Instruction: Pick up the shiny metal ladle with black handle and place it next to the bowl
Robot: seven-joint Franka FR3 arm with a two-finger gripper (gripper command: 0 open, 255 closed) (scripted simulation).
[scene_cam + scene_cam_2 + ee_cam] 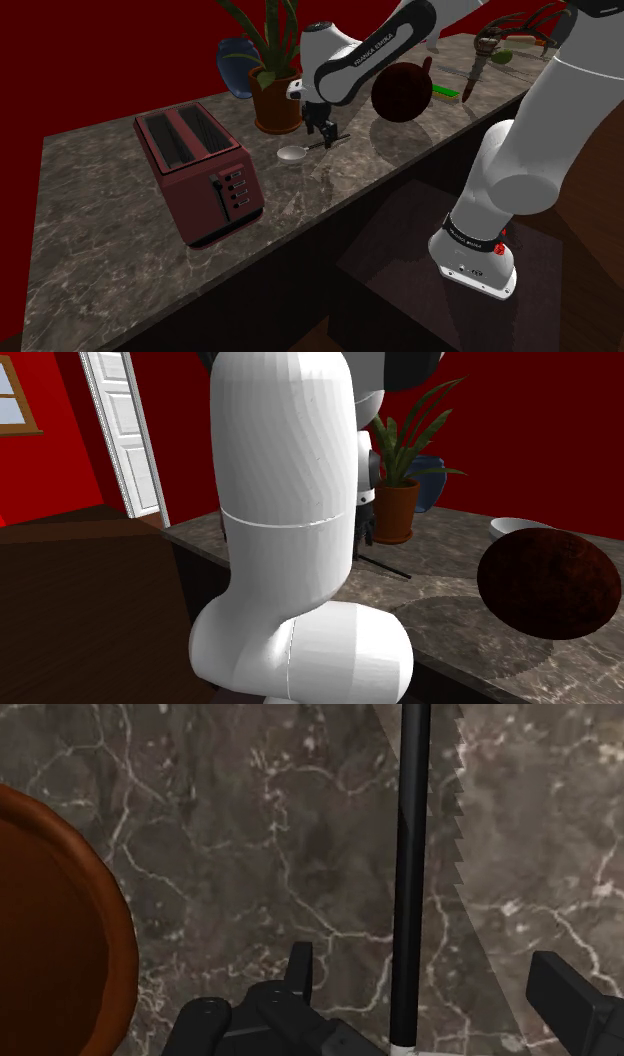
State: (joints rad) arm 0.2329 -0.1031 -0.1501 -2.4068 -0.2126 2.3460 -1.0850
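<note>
The ladle (293, 153) lies flat on the dark marble counter, with its shiny scoop toward the toaster and its thin black handle (410, 874) pointing away from it. My gripper (325, 132) hangs just over the handle, open. In the wrist view the gripper (422, 966) straddles the handle, which runs between the two fingers without touching either. In the second exterior view the handle (385, 564) shows past the white arm. A white bowl (515, 527) stands further along the counter there.
A red toaster (200, 175) stands at the shoulder view's left. A potted plant (277, 100) in a terracotta pot (50, 934) is close beside the gripper, with a blue vase (237, 65) behind it. A dark brown round object (403, 92) sits further along the counter.
</note>
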